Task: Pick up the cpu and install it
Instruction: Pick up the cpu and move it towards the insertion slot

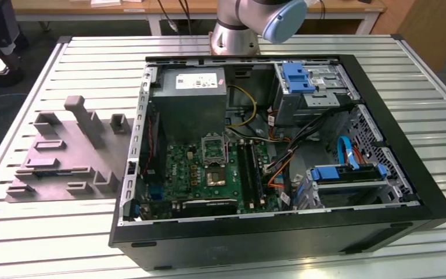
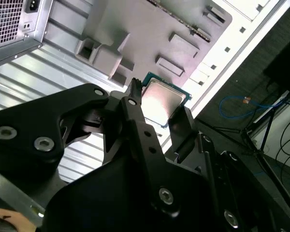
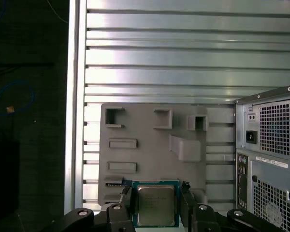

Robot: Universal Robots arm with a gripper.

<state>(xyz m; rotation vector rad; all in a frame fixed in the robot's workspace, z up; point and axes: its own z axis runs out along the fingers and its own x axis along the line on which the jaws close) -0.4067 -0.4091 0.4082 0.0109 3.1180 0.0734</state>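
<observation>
One black computer case (image 1: 269, 247) lies open on the slatted metal surface (image 1: 60, 232), taking up the middle and the exterior view's right. Inside it a green board (image 1: 195, 174) carries the socket (image 1: 216, 176). A dark metal frame (image 1: 213, 145) stands just above the socket in the picture and looks hinged open. Whether the socket is bare I cannot tell for sure. A grey power-supply box (image 1: 192, 96) sits higher up in the case. At the exterior view's left, just beside the case, lies a grey plastic tray (image 1: 60, 165) with upright blocks. The arm (image 1: 243, 23) rises at the top middle of the frame.

In the second wrist view the hand (image 2: 158, 104) pinches the cpu (image 2: 163, 96). Two black fingers (image 2: 182, 123) press on opposite edges of the small square chip, whose pale metal top faces the camera. Behind it lie the grey tray and the slats, and a corner of the case's vented rear shows.

In the first wrist view the grip reads the same. The cpu sits level between the two fingers, with its green rim showing around the silver top. It appears in front of the tray's near edge and looks raised off it, though how high is hard to judge. The back of the case stands off to one side, apart from the hand.

As I judge it, the pickup is done, since the chip is in the hand and off the tray. The install is not yet done, because the cpu is outside the case and well apart from the socket.
</observation>
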